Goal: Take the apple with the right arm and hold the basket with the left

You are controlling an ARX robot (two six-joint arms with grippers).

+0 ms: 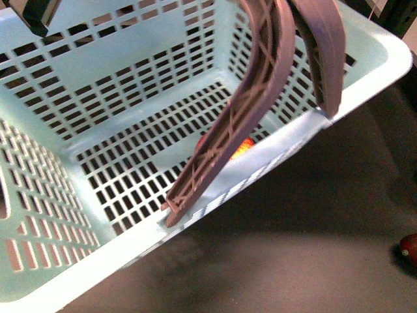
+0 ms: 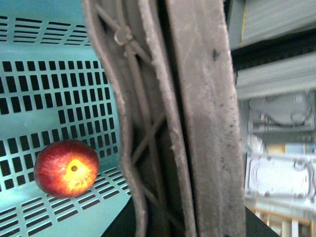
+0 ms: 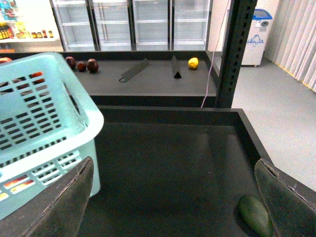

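— Now, where is the apple lying, as we are recording it?

— We are finding the apple (image 2: pixel 66 169) resting inside the basket (image 1: pixel 130 78), on the slotted floor close to where it meets a wall, with its stem dimple facing the left wrist camera. From the front we are seeing only a red-orange sliver of it behind the nearer of the two brown handles (image 1: pixel 260 85), which are standing raised above the rim.

— And the right gripper?

— We are noting the right gripper (image 3: pixel 173 165) hanging outside the basket over the dark table (image 3: pixel 168 128), its fingers spread wide with nothing between them. A green fruit (image 3: pixel 254 215) is lying on that table near one finger.

— The left gripper?

— We are not making out its fingers. The handles are filling its wrist view, and it is gripping them.

— Anything else?

— A maroon fruit (image 1: pixel 409 248) is sitting on the table well apart from the basket. A yellow fruit (image 3: pixel 193 62) and three dark fruits (image 3: pixel 81 64) are lying on a farther counter (image 3: pixel 148 79).
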